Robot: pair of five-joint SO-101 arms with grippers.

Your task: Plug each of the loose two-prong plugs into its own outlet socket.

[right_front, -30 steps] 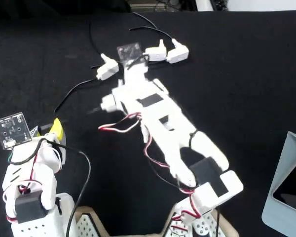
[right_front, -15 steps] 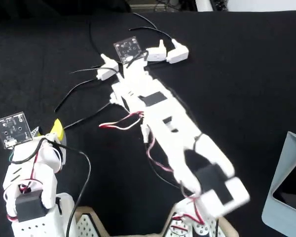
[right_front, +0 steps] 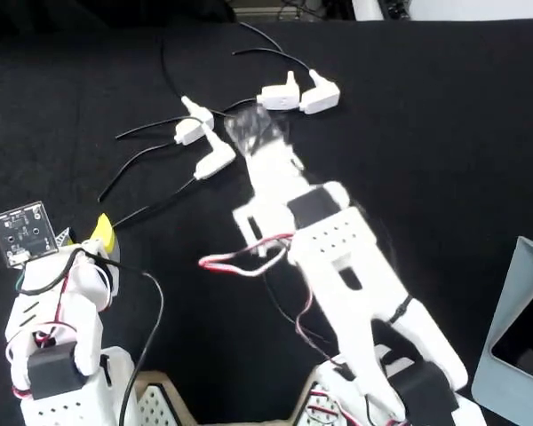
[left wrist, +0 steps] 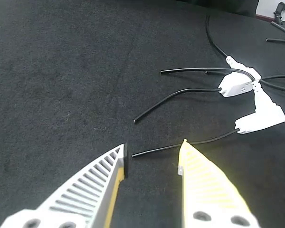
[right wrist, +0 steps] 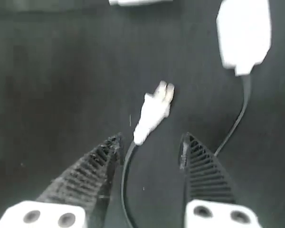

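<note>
While right hand [right wrist: 150, 140] gapes, plug [right wrist: 152, 114] ahead (loose)

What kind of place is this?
Probably a robotics test bench: a black cloth-covered table, two white plastic robot arms side by side, and white plastic plugs on thin black cords.

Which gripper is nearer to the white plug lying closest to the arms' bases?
Right. The right gripper hangs just beside the white plug; the left gripper sits far back, near its base.
</note>
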